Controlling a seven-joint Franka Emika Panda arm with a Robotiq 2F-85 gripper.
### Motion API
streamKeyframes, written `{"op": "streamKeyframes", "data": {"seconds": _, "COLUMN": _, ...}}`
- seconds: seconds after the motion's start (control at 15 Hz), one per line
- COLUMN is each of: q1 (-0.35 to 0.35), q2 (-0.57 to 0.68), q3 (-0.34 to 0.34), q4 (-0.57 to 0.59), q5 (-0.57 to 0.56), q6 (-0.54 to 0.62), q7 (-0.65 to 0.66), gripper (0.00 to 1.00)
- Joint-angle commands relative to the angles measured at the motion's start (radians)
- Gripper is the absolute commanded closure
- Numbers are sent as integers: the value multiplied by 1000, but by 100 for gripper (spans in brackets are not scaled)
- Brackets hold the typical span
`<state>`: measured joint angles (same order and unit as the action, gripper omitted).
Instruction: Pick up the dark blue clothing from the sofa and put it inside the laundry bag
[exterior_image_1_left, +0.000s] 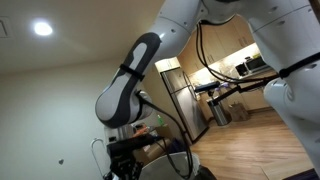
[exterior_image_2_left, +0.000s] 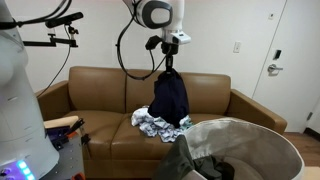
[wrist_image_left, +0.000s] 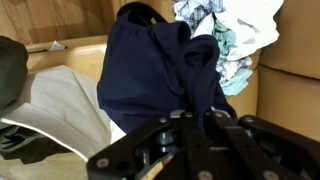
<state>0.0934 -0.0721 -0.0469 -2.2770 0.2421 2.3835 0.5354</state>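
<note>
Your gripper is clamped on the dark blue clothing. The garment hangs limp straight down from the hand and is lifted above the seat of the brown leather sofa. In the wrist view the fingers come together on the top of the fabric, and the rest falls away beneath them in dark folds.

Directly below the hand, and partly behind the hanging garment, a heap of light patterned clothes lies on the seat cushion. The garment's lower edge comes down close to the heap, but you cannot tell from these pictures whether they touch.

The laundry bag stands open, below your hand and off to one side, in front of the sofa. Its pale rim is held wide and there is dark cloth inside it. In the wrist view the bag's pale wall lies just beside the hanging garment, on the side away from the patterned heap. The clothing is not over the opening; it hangs over the sofa seat.

In an exterior view, the arm reaches down from above, with a steel refrigerator behind it.
</note>
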Motion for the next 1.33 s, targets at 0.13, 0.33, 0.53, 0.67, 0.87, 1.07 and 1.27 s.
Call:
{"op": "streamKeyframes", "data": {"seconds": 0.13, "q1": -79, "q2": -176, "q3": 31, "q4": -95, "q5": 13, "q6": 12, "q7": 31, "gripper": 91}}
{"op": "streamKeyframes", "data": {"seconds": 0.33, "q1": -90, "q2": -257, "q3": 34, "q4": -146, "q5": 18, "q6": 13, "q7": 34, "gripper": 91}}
{"op": "streamKeyframes", "data": {"seconds": 0.53, "q1": -123, "q2": -296, "q3": 32, "q4": -126, "q5": 8, "q6": 19, "q7": 85, "gripper": 98}}
{"op": "streamKeyframes", "data": {"seconds": 0.67, "q1": -178, "q2": -367, "q3": -14, "q4": -103, "q5": 25, "q6": -32, "q7": 99, "gripper": 98}}
{"op": "streamKeyframes", "data": {"seconds": 0.87, "q1": -273, "q2": -411, "q3": -79, "q4": -43, "q5": 22, "q6": -75, "q7": 106, "gripper": 98}}
{"op": "streamKeyframes", "data": {"seconds": 1.07, "q1": -361, "q2": -370, "q3": -137, "q4": -4, "q5": 30, "q6": -6, "q7": 111, "gripper": 98}}
{"op": "streamKeyframes", "data": {"seconds": 1.27, "q1": -378, "q2": -293, "q3": -149, "q4": -62, "q5": 104, "q6": 220, "q7": 137, "gripper": 98}}
